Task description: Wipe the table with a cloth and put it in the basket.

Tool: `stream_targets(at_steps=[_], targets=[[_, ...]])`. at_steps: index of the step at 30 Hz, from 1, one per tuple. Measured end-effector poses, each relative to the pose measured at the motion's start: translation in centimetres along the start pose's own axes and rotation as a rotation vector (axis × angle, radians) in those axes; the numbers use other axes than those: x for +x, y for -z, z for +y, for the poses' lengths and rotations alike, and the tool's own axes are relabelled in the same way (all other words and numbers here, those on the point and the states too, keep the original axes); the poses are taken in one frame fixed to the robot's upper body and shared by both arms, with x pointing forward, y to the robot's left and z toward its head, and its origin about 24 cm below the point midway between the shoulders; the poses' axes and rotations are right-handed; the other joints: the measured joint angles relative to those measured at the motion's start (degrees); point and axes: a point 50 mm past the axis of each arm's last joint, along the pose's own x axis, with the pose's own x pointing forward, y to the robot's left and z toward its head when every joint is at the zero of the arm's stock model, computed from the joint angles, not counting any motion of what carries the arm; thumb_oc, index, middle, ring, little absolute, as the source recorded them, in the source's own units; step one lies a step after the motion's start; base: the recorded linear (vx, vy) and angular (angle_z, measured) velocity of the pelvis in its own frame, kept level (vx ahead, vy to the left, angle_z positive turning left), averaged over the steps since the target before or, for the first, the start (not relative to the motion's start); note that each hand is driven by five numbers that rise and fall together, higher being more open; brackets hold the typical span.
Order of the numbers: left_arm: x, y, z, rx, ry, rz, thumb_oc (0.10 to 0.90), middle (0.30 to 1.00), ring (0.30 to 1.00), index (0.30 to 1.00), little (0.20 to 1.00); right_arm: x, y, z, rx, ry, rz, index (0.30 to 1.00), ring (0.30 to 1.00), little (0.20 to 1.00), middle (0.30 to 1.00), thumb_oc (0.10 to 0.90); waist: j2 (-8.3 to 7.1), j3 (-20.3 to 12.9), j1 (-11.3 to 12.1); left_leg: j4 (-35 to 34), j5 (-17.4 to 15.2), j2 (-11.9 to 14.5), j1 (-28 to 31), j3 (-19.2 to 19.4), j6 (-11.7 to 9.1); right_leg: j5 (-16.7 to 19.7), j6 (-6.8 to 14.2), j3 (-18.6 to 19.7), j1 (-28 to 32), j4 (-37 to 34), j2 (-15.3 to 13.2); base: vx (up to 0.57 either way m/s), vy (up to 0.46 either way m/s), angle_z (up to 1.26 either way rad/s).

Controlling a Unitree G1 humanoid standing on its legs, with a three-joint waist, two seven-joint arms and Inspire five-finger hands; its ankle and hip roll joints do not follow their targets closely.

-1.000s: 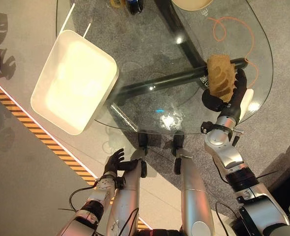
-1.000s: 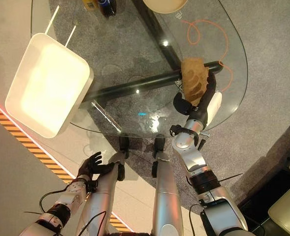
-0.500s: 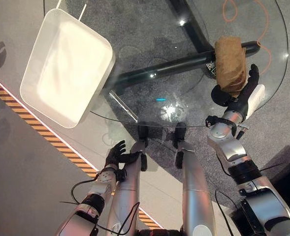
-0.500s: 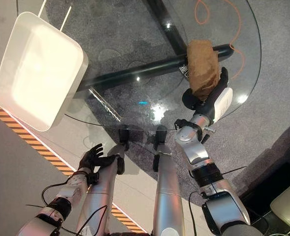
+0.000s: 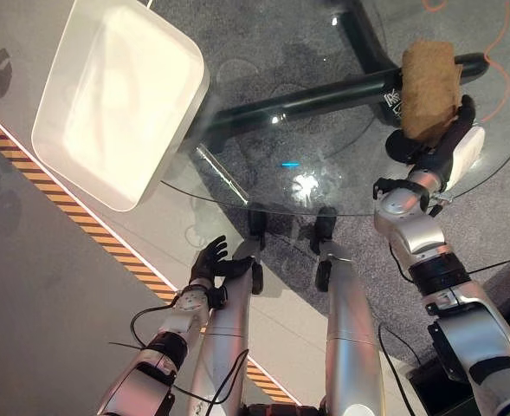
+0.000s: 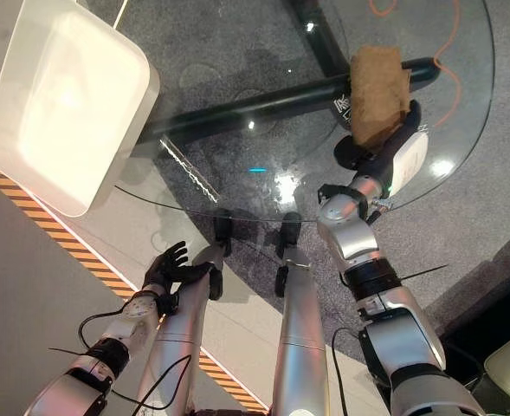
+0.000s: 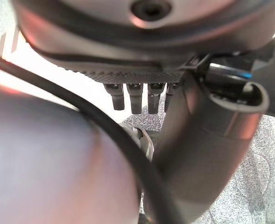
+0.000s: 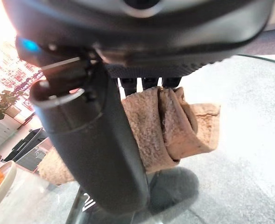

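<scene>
The right hand (image 5: pixel 436 147) sits over the round glass table (image 5: pixel 324 186) toward its 3 o'clock edge, fingers and thumb open around a bunched brown cloth (image 5: pixel 429 87), not yet gripping it. In the right wrist view the cloth (image 8: pixel 174 126) is folded into thick rolls, lying between the open thumb and fingers on the glass. A white rectangular basket (image 5: pixel 116 95) rests at the table's 10 o'clock side, overhanging the rim and well apart from the cloth. The left hand (image 5: pixel 209 260) hangs low off the table at about 7 o'clock, its fingers relaxed and slightly spread, holding nothing.
</scene>
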Motion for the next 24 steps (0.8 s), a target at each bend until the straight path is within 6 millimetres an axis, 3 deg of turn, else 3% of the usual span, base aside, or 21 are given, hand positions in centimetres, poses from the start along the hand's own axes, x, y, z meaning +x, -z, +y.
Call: stream_targets(at_steps=[11,12,13,24], targets=[[0.0,-0.4,-0.2,-0.019,0.012,-0.015,0.800,0.900,0.900,0.900,0.900,0.7,-1.0,0.1,0.024,0.030,0.006,0.900,0.900,0.900,0.900,0.800,0.33,-0.2,0.0,1.3,0.0,0.1,-1.8,-0.4,0.0,-0.3,0.2,0.0,-1.6,1.2,-0.2,0.00,0.001,0.00],[0.0,-0.4,-0.2,-0.021,0.013,-0.015,0.800,0.900,0.900,0.900,0.900,0.7,-1.0,0.1,0.024,0.031,0.006,0.867,0.867,0.862,0.867,0.762,0.34,-0.2,0.0,1.3,0.0,0.1,-1.9,-0.4,0.0,-0.3,0.2,0.0,-1.7,1.3,-0.2,0.00,0.000,0.00],[0.0,-0.4,-0.2,-0.025,0.014,-0.015,0.800,0.900,0.900,0.900,0.900,0.8,-1.1,0.1,0.024,0.033,0.006,0.900,0.900,0.900,0.900,0.800,0.34,-0.2,0.0,1.4,0.0,0.1,-2.0,-0.4,0.0,-0.3,0.2,0.0,-1.8,1.3,-0.2,0.00,0.000,0.00],[0.0,-0.5,-0.2,-0.029,0.018,-0.018,0.800,0.900,0.900,0.900,0.900,1.4,-1.0,0.2,0.000,0.034,0.029,0.900,0.900,0.900,0.900,0.800,0.38,-0.4,0.0,1.4,0.1,0.1,-2.5,-0.7,-0.2,-0.2,0.0,-0.1,-2.1,1.4,-0.2,0.00,0.000,0.00]])
